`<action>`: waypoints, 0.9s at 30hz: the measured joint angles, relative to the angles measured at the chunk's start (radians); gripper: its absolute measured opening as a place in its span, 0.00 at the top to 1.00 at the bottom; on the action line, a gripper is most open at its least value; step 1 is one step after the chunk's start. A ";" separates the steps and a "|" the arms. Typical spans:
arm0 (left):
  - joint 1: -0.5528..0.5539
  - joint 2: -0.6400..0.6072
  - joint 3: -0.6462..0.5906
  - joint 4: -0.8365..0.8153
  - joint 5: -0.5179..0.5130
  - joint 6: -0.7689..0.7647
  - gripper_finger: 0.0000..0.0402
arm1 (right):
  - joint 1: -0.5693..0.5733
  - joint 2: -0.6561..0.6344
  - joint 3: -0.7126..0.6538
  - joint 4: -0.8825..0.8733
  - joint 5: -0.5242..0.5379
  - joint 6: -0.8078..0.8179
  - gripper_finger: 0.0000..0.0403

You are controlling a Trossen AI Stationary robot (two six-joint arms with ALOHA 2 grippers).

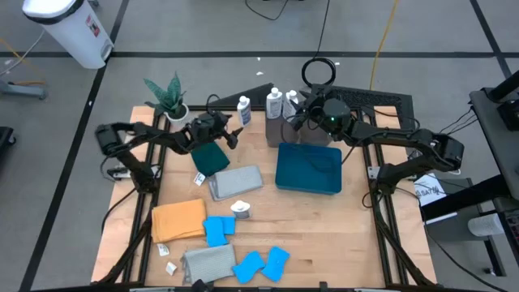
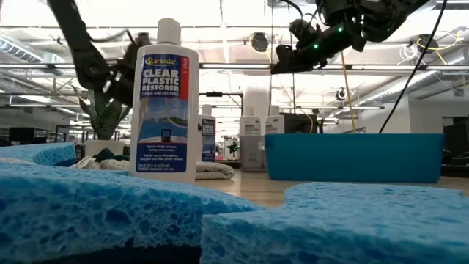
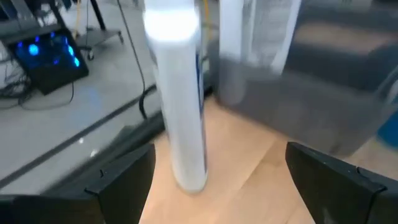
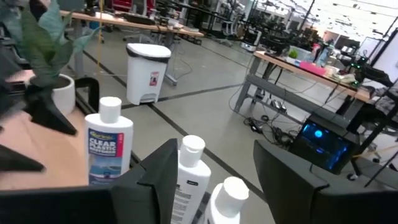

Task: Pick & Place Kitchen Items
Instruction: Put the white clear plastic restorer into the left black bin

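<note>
The bench (image 1: 324, 219) is pale wood, and the biggest thing on it is a blue bin (image 1: 308, 169), just below the right gripper (image 1: 302, 112) in the high view, with a grey tray (image 1: 285, 130) touching its far edge. Nearer the front lie the cloths: an orange one (image 1: 178, 219) well in front of the left gripper (image 1: 235, 134), a grey one (image 1: 235, 182) closer to it, a second grey one (image 1: 208, 261) at the front edge, and a dark green one (image 1: 211, 159) right beneath the left arm. Blue sponges (image 1: 217, 229) sit between the orange cloth and the front, two more (image 1: 263, 264) further right. The bottles are white with white caps and blue labels. One bottle (image 3: 180, 93) stands upright just ahead of the left gripper, in line with the gap between its fingers (image 3: 121, 180), which are spread wide and hold nothing. Two bottles (image 4: 186, 177) stand in the tray under the right gripper, both of them below its half-parted fingers (image 4: 152, 180). A fourth bottle (image 1: 241, 209) stands upright beside the sponges. A potted plant (image 1: 169, 99) stands behind the left arm.
</note>
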 joint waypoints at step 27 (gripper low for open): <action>-0.010 0.255 0.302 -0.181 -0.116 -0.060 0.14 | 0.001 0.001 0.000 -0.029 0.000 -0.033 0.57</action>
